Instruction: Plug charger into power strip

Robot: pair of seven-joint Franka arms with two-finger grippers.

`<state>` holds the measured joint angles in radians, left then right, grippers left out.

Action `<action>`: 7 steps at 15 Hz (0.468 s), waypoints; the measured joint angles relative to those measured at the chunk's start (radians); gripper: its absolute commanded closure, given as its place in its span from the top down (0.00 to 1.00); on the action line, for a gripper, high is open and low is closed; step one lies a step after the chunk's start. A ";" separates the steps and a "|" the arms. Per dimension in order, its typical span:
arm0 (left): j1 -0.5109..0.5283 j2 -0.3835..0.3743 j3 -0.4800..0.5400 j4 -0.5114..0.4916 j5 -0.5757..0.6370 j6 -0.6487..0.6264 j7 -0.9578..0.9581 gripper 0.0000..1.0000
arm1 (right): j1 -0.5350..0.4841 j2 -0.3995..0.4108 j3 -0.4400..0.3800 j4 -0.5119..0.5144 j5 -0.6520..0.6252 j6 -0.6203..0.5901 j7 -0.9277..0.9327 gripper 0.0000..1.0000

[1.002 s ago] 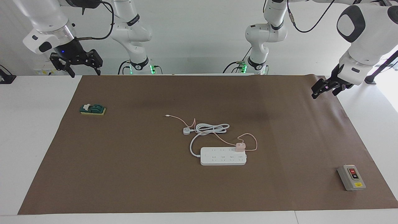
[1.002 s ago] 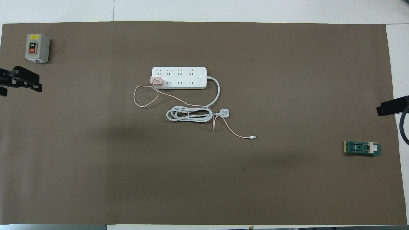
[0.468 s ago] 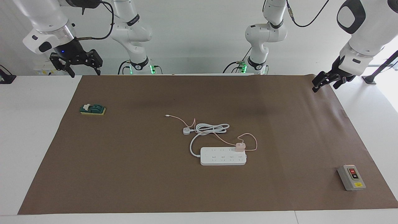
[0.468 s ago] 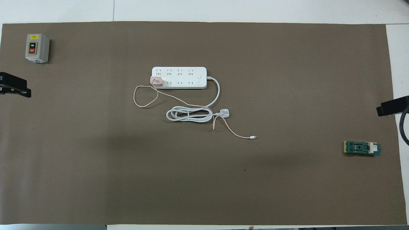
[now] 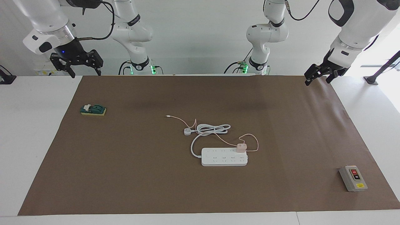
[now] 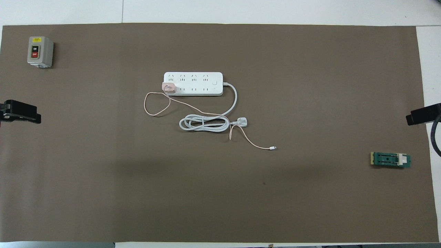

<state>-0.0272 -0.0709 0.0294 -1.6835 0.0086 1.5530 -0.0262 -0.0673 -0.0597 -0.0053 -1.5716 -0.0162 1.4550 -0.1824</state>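
White counter [image 5: 37, 131] under brown paper mat [image 5: 125, 175].
Power strip [image 5: 224, 157], long flat white bar, mid-mat, long axis running between the arms' ends.
Charger [image 5: 241, 147], small pale-pink cube, seated at the strip's end toward the left arm; apparently plugged in.
In the overhead view it lies at two o'clock from the nearer left claw [image 5: 319, 74], at ten o'clock from the right claw [image 5: 76, 65]; both open, empty, raised at the mat's short edges.

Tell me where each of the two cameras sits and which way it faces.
Facing view: high across the table, looking at the robots; both arms, the left gripper and the right gripper, both open, raised at the table's ends.
Overhead view: above the robots' end, looking forward and steeply down; only gripper tips at its side edges.
Shared: the charger seated in the power strip, the grey switch box, the green block.
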 measured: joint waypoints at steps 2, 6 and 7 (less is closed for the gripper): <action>-0.002 0.000 0.000 0.000 -0.002 0.000 0.052 1.00 | 0.000 0.000 0.000 0.000 0.000 0.000 0.000 1.00; -0.002 0.000 0.001 0.000 -0.003 0.000 0.127 1.00 | 0.000 0.000 0.000 0.000 0.000 0.000 0.000 1.00; -0.002 0.000 0.001 0.000 -0.003 0.000 0.130 1.00 | 0.000 0.000 0.000 0.000 0.000 0.000 0.000 1.00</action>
<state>-0.0295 -0.0713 0.0299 -1.6836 0.0053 1.5529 0.1035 -0.0673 -0.0597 -0.0053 -1.5716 -0.0162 1.4550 -0.1824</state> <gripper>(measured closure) 0.000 0.000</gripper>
